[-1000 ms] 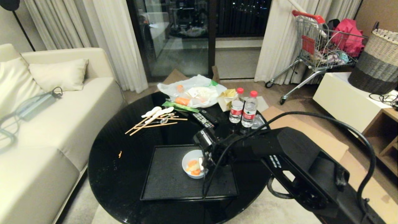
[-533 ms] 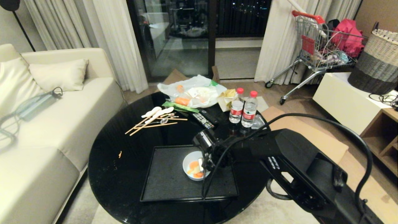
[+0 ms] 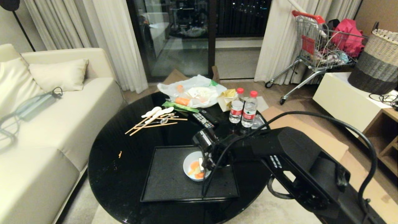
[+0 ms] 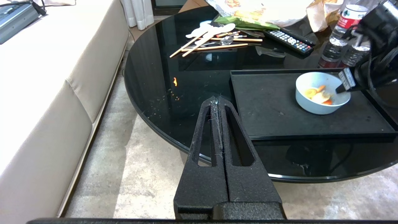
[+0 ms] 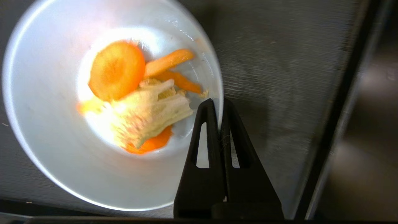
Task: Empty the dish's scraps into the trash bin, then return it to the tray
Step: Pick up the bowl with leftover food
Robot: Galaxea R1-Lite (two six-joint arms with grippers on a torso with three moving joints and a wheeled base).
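The dish (image 3: 187, 165), a small white bowl, stands on the right part of the black tray (image 3: 168, 182) on the round black table. Orange slices and pale yellow scraps (image 3: 195, 166) lie in it. My right gripper (image 3: 202, 164) comes down from the right and is shut on the dish's right rim, one finger inside and one outside; the right wrist view shows the rim of the dish (image 5: 62, 130) pinched between the fingers of the right gripper (image 5: 219, 104), beside the scraps (image 5: 136, 105). My left gripper (image 4: 216, 99) is shut and empty, parked off the table's near edge. The trash bin is out of view.
Behind the tray lie chopsticks and spoons (image 3: 155, 119), a remote (image 3: 203, 119), two water bottles (image 3: 243, 109) and a plastic bag with food (image 3: 192, 91). A small orange bit (image 3: 120, 153) lies on the table's left. A sofa (image 3: 46, 130) stands left, a woven basket (image 3: 377, 62) far right.
The right gripper's fingers have closed on the dish's rim, and the dish has shifted very slightly toward the tray's front. The left arm has not moved.
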